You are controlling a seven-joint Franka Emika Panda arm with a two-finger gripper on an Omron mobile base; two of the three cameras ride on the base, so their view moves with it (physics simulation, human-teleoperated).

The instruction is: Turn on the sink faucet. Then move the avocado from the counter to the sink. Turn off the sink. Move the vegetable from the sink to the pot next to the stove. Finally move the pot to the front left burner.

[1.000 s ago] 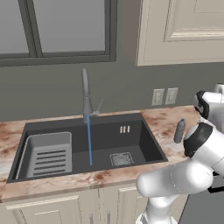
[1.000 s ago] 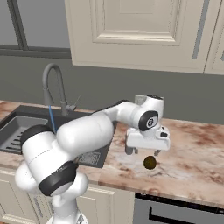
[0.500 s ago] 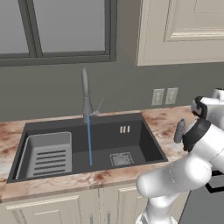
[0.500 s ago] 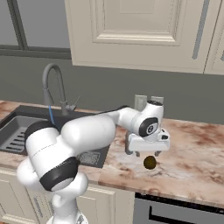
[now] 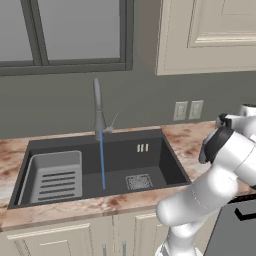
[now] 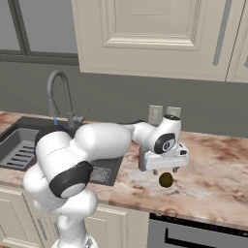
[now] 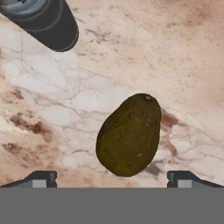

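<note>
- We see the sink faucet (image 5: 98,111) running: a thin blue stream falls into the sink (image 5: 150,167) and lands at about 9 o'clock from the square drain grate (image 5: 138,181).
- The avocado (image 7: 129,134) lies on the counter (image 6: 218,169), at 3 o'clock from the sink in the right base view, well apart from it.
- We note the gripper (image 6: 163,170) hanging directly above the avocado, its jaws spread wide and holding nothing.
- In the hand view the fingertips (image 7: 40,179) stand at 8 and 4 o'clock of the fruit, clear of it.
- A dark round object (image 7: 46,19) sits at 11 o'clock in the hand view; we cannot identify it.
</note>
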